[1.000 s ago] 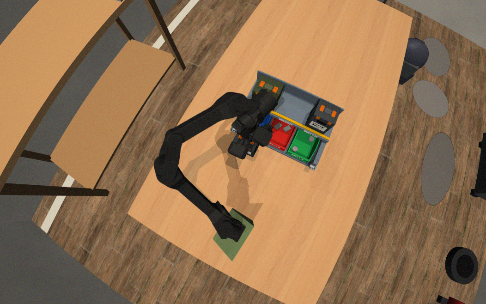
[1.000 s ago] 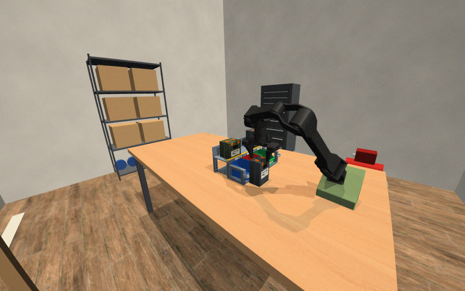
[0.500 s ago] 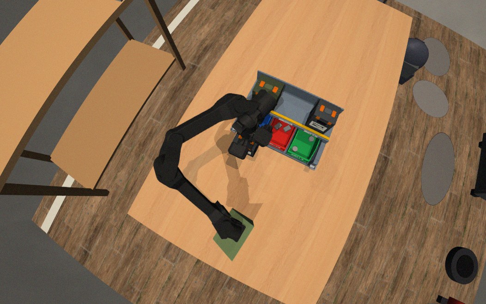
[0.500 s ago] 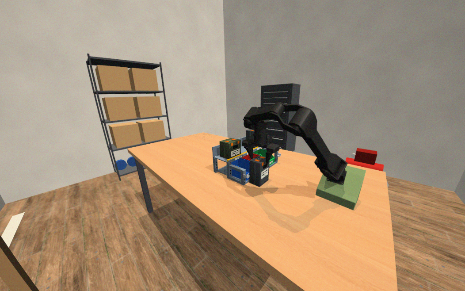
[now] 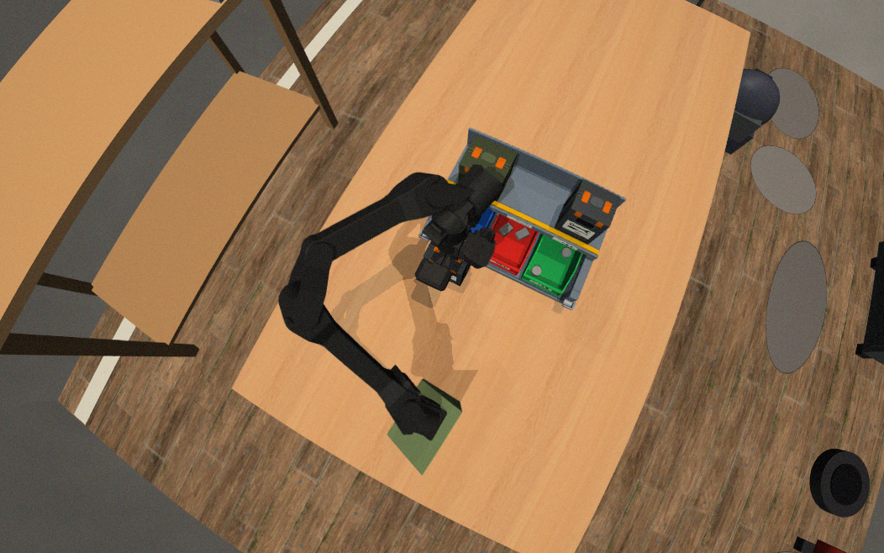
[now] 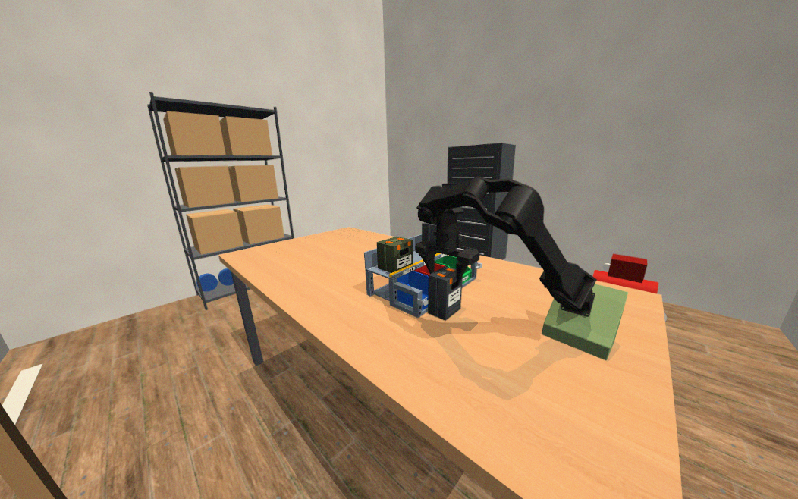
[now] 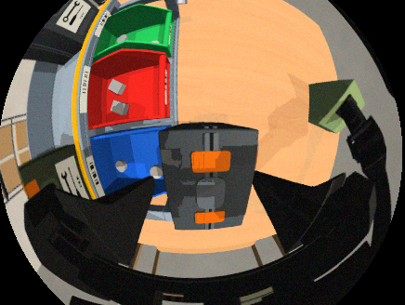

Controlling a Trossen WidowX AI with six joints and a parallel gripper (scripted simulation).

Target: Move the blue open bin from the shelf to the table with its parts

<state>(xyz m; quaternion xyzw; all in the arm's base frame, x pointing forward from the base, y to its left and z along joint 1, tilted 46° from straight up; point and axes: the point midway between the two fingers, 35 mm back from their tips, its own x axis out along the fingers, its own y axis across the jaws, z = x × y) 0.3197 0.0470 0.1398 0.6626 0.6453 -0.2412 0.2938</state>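
One blue bin (image 5: 481, 223) (image 6: 416, 284) (image 7: 127, 158), two round parts visible inside, sits on the shelf (image 5: 538, 189) (image 6: 376, 268) (image 7: 65, 107) beside one red bin (image 5: 513, 242) (image 6: 428, 271) (image 7: 135, 88) and one green bin (image 5: 554, 261) (image 6: 448, 260) (image 7: 144, 34). Two fingers (image 5: 454, 253) (image 6: 445, 265) stand open above one dark case (image 5: 458, 272) (image 6: 445, 295) (image 7: 209, 186).

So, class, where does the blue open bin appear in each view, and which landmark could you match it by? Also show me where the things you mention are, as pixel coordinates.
Top: near the centre, mostly hidden under the hand (image 5: 455, 259); only a sliver of the blue open bin (image 5: 482, 222) (image 6: 419, 284) (image 7: 135, 155) shows.
Exterior: just right of centre, low in the grey shelf.
Wrist: left of centre, partly behind a dark case.
Shared landmark: the red bin (image 5: 510, 246) (image 6: 428, 270) (image 7: 135, 90) directly beside it.
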